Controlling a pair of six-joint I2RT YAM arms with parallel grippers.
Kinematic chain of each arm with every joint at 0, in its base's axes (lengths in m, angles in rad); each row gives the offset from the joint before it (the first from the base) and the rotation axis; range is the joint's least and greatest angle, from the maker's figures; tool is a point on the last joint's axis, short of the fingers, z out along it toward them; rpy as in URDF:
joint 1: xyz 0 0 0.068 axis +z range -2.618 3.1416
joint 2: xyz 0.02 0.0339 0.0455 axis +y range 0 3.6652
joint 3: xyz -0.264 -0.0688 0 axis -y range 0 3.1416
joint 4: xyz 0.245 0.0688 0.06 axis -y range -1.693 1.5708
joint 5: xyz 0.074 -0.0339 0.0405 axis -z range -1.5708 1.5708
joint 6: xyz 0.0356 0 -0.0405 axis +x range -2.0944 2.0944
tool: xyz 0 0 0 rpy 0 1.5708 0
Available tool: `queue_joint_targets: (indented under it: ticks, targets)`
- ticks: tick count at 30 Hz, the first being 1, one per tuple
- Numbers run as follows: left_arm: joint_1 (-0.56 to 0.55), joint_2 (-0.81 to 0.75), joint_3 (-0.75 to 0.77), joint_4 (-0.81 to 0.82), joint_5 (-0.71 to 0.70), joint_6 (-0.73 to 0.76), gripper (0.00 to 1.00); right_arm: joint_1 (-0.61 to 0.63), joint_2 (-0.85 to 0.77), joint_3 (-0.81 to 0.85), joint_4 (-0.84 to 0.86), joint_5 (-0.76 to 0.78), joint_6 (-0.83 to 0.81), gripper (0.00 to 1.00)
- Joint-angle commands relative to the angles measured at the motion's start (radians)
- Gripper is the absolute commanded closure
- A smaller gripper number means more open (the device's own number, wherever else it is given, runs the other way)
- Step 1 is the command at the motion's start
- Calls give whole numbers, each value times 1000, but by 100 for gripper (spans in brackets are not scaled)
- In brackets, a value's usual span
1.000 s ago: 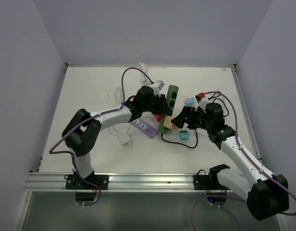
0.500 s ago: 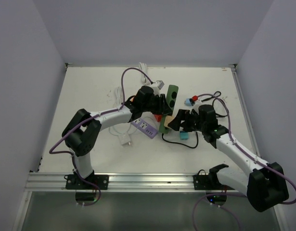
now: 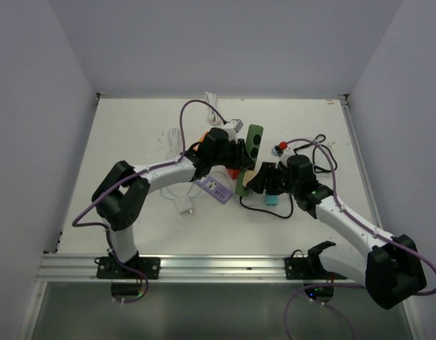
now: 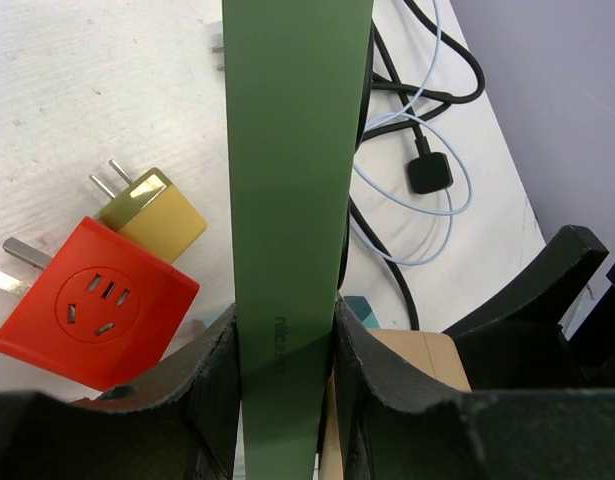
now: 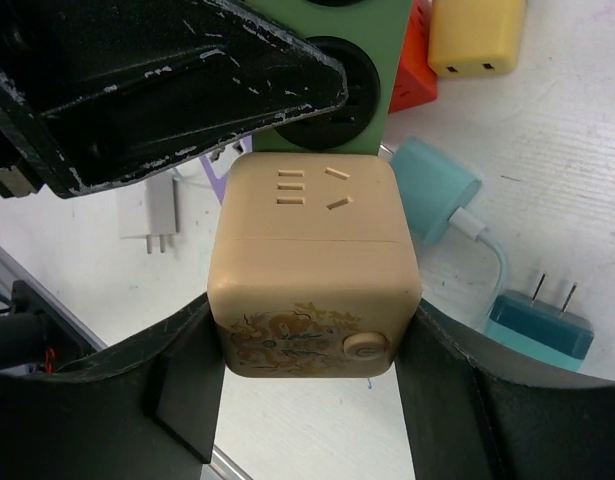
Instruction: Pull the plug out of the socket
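Note:
A green socket strip (image 4: 292, 150) is held up in the air over the table's middle (image 3: 254, 142), and my left gripper (image 4: 285, 350) is shut on its outlet face and back. A beige cube plug (image 5: 312, 260) with a dragon print and a round button sits in the strip's lower outlet (image 3: 249, 178). My right gripper (image 5: 312, 330) comes in from the right (image 3: 260, 178). Its two fingers press against the cube's opposite sides. The plug's pins are hidden inside the strip (image 5: 357, 30).
A red cube adapter (image 4: 92, 315) and a yellow plug (image 4: 157, 210) lie left of the strip. A teal charger (image 5: 542, 325) and a light teal plug (image 5: 432, 190) lie right of the cube. A purple power strip (image 3: 215, 188), white charger (image 3: 184, 206) and black cables (image 3: 274, 211) surround them.
My right arm has slid left to the beige plug and its jaws have closed onto the cube's sides. The left gripper has kept its hold on the green strip.

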State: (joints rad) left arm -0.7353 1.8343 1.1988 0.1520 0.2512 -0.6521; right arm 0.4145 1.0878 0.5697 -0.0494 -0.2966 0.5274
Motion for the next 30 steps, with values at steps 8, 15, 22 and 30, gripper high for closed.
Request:
queue_joint_targets:
  ticks: [8,15,22,30]
  targets:
    - [-90,3,119,-129,-308,187,100,47,-20,121,-99,154,-21,100]
    - [-73,-18,44,-13,-172,171,100,50,-51,98,-90,151,-12,100]
    - [43,-66,-50,127,103,152,100,47,-172,9,-18,106,39,100]
    - [151,-76,-91,174,264,158,100,37,-215,-4,13,53,74,100]
